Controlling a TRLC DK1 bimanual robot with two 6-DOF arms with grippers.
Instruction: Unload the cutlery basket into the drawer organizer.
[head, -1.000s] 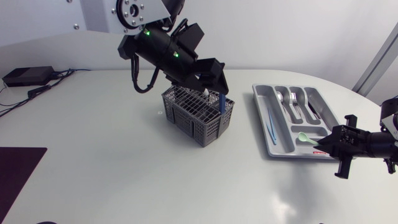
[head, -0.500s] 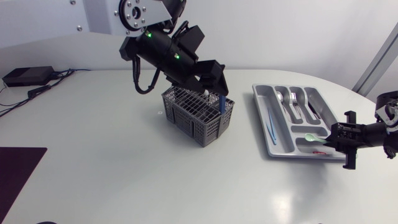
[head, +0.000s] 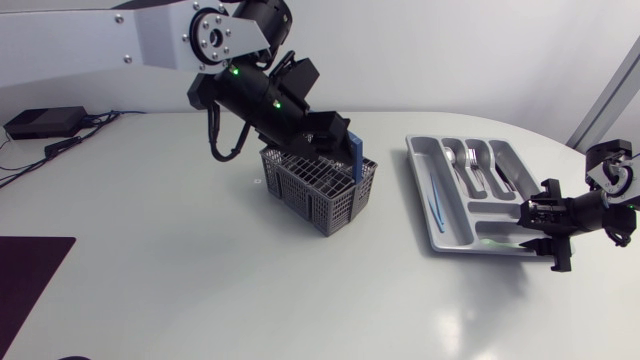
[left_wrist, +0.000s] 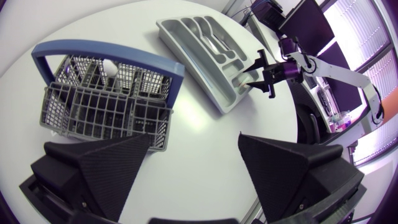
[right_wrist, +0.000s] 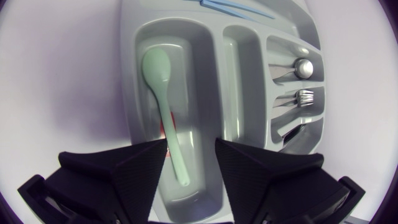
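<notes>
The grey cutlery basket (head: 318, 187) with a blue handle stands mid-table, and something white (left_wrist: 111, 67) lies inside it. My left gripper (head: 330, 138) hangs open just above its far side; in the left wrist view the basket (left_wrist: 106, 106) is below and ahead of the empty fingers (left_wrist: 106, 168). The grey drawer organizer (head: 422, 190) lies to the right. A pale green spoon (right_wrist: 163, 106) lies in its near short compartment. My right gripper (head: 535, 222) is low over that compartment, open, with the spoon's handle between its fingers (right_wrist: 118, 168).
Metal spoons and forks (head: 472, 162) fill the organizer's far compartments, and a thin blue utensil (head: 437, 195) lies in the long left one. A black box with cables (head: 45, 122) sits at the table's far left. A dark mat (head: 30, 270) covers the front left corner.
My right gripper moved in over the organizer, opened and let the green spoon down into the near compartment. My left arm shifted slightly over the basket.
</notes>
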